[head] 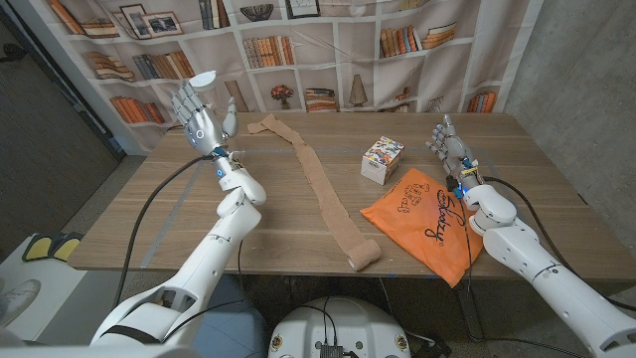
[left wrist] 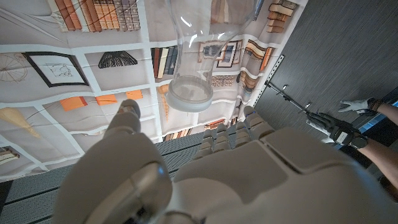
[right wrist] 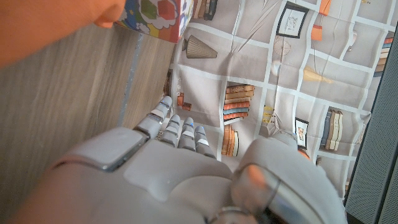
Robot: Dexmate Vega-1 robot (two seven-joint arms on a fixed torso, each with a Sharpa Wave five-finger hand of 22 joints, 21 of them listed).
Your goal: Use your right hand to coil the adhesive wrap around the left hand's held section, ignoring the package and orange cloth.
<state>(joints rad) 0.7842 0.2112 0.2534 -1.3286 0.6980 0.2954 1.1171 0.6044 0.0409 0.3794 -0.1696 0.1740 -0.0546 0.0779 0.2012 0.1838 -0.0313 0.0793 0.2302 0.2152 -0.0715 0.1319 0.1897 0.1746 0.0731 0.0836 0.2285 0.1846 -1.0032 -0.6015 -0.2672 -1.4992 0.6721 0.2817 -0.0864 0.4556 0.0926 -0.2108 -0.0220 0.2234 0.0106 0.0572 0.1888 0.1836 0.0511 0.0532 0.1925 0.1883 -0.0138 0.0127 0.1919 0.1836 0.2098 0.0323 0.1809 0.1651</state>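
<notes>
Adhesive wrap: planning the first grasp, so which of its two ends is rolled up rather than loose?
The near end, at the table's front edge beside the orange cloth, is rolled up. The far end lies loose and crumpled.

Your left hand (head: 202,117) is raised and empty, upper left; wrap (head: 320,191) lies unrolled mid-frame; right hand (head: 450,145) empty, right.

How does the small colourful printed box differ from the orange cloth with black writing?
The small colourful printed box is a compact block standing up from the wooden table; the orange cloth with black writing is wider, lies flat and hangs over the near edge. The box has many colours; the cloth has one. They almost touch, and both lie beside the right hand.
</notes>
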